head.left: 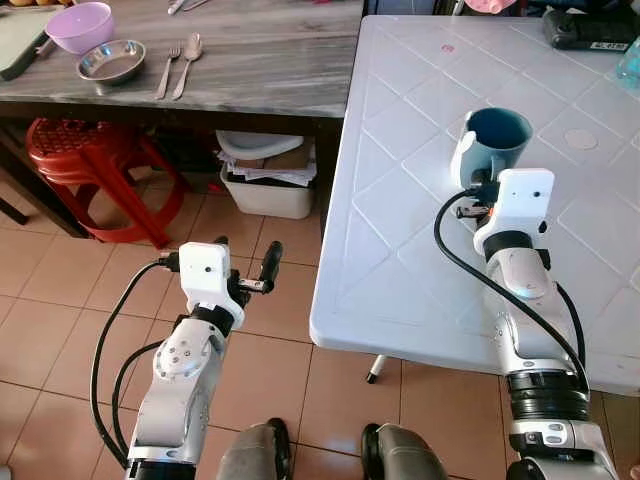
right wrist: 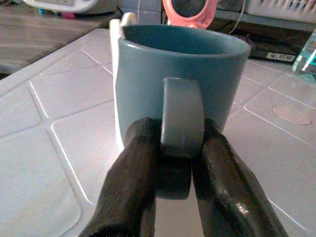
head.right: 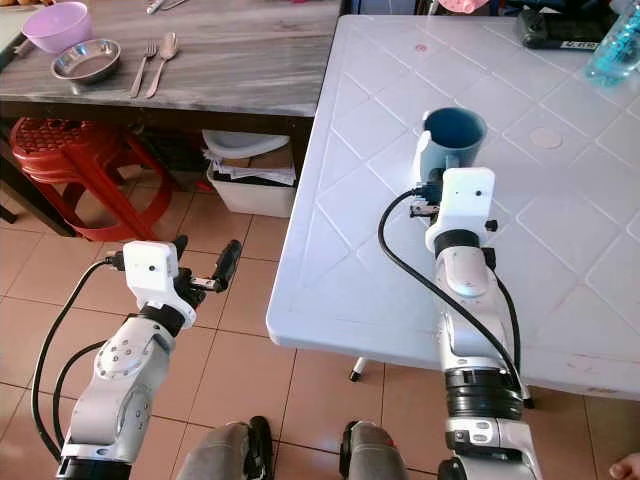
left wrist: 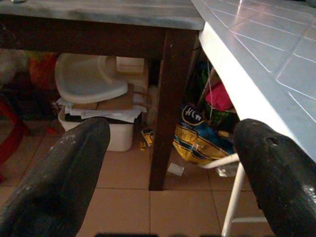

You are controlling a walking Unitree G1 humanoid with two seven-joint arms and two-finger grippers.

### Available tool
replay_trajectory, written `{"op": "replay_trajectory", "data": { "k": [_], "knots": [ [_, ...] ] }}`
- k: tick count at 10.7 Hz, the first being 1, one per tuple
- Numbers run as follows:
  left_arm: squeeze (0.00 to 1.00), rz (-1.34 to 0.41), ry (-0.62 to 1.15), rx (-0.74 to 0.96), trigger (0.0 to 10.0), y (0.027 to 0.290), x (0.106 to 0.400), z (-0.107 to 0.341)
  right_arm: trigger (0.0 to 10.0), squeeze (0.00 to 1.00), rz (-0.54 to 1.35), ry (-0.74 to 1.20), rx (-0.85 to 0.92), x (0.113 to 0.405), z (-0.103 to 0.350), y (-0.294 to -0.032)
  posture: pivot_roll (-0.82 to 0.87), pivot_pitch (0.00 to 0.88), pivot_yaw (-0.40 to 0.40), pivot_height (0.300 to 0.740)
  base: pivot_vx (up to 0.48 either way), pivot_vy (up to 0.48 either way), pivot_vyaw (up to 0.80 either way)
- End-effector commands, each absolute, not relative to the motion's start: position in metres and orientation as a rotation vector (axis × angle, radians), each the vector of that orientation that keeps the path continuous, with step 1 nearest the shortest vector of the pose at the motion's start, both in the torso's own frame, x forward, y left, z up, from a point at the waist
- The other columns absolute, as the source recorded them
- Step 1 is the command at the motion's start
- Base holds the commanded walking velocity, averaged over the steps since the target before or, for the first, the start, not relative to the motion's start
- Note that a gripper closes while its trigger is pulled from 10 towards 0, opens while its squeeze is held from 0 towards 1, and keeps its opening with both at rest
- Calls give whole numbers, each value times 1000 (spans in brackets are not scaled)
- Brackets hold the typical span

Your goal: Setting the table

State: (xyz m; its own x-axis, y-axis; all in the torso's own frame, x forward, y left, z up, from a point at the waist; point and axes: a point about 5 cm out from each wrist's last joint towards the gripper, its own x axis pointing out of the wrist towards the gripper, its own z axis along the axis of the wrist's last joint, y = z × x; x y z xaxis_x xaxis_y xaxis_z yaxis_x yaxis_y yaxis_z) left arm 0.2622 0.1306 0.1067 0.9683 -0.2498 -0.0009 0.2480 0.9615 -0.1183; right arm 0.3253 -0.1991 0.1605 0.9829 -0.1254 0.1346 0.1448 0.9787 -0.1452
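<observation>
Right claw [right wrist: 178, 170] on blue mug [right wrist: 182, 84]

1. White plastic table [head.left: 420, 200] with a diamond-embossed top, at 1 o'clock. On it: a blue mug [head.left: 492, 143] upright, a black device [head.left: 590, 30] at the far edge, and a clear bottle [head.right: 615, 45] just beside that device.
2. Grey wooden table [head.left: 260, 60] at 11 o'clock, butted against the white one. On it: a purple bowl [head.left: 80, 26], a steel bowl [head.left: 111, 62] just beside it, and a fork [head.left: 167, 70] and spoon [head.left: 187, 62] side by side.
3. Tiled floor [head.left: 50, 300]: a red stool [head.left: 85, 160] and a white bin [head.left: 265, 185] under the wooden table.
</observation>
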Motion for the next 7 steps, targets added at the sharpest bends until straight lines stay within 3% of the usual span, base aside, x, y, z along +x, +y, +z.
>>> {"op": "replay_trajectory", "data": {
  "k": [1, 6, 7],
  "knots": [
    [0, -238, 20, -97, 10000, 135, 262, 107, 0, 0, -137, -119, -148, 326, 159, -198, -5, 192, 83, 740, 0, 0, 0],
    [0, -205, 22, -87, 10000, 137, 264, 107, 0, 0, -146, -160, -99, 322, 166, -198, -7, 192, 81, 740, 0, 0, 0],
    [0, -188, 16, -84, 10000, 140, 265, 107, 1608, 0, -105, -223, -89, 312, 174, -186, -11, 192, 79, 740, 0, 480, 0]
  ]
}}
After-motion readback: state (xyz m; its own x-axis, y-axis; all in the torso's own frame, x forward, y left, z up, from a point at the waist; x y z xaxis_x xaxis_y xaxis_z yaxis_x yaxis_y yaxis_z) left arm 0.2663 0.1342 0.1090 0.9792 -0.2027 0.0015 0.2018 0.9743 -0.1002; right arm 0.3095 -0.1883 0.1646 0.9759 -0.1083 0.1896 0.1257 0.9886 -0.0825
